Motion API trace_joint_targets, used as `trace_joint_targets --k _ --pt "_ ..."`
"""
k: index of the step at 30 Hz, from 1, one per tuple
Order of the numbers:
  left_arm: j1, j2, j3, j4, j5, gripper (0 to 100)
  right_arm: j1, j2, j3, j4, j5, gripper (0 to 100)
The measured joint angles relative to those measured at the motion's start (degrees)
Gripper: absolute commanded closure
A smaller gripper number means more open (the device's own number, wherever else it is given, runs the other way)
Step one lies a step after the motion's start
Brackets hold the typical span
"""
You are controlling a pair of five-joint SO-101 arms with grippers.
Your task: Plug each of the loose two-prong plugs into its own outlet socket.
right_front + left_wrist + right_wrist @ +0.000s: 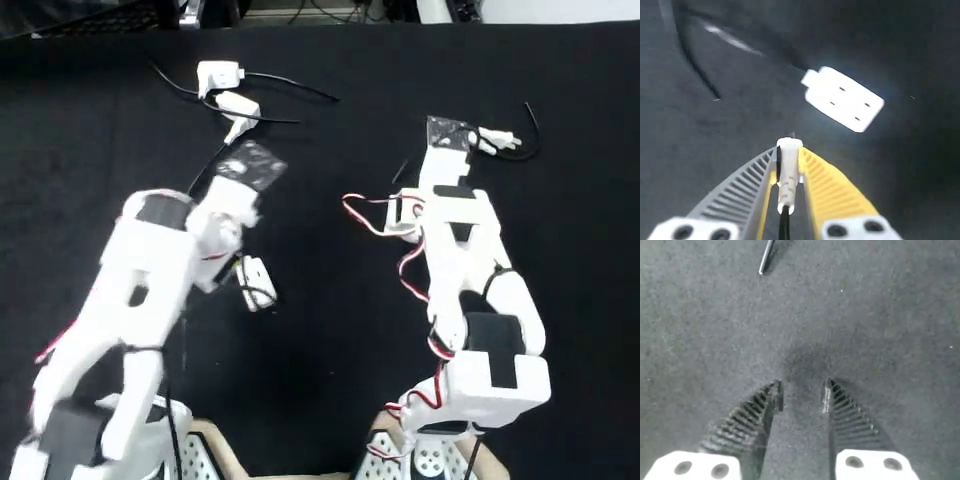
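My left gripper [789, 152] is shut on a small white two-prong plug [788, 172] with a black cord trailing back between the fingers. A white outlet block [844, 98] with two pairs of slots lies flat on the black cloth just beyond the plug, apart from it. In the high view the left gripper [236, 128] sits left of centre, well below the white outlet pieces [232, 98] near the top left. My right gripper [801, 392] stands open low over bare cloth with nothing between its fingers. In the high view the right gripper [448, 133] is beside another white piece [496, 140] with a black cord.
Black cords [290, 88] curl across the cloth around the far-left outlet pieces. A loose black cord end [766, 257] lies beyond the right gripper. The white outlet block with black wire [256, 284] lies beside the left arm. The cloth between the arms is bare.
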Motion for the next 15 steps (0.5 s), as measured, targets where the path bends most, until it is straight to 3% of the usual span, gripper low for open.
trace_joint_targets --k 7,15 --pt "10.55 2.2 -5.71 0.53 -4.92 97 -0.09 0.0 0.0 -1.49 0.0 85.4" --pt "15.47 2.29 -0.97 0.53 -6.77 97 -0.09 0.0 0.0 -1.67 0.0 85.4"
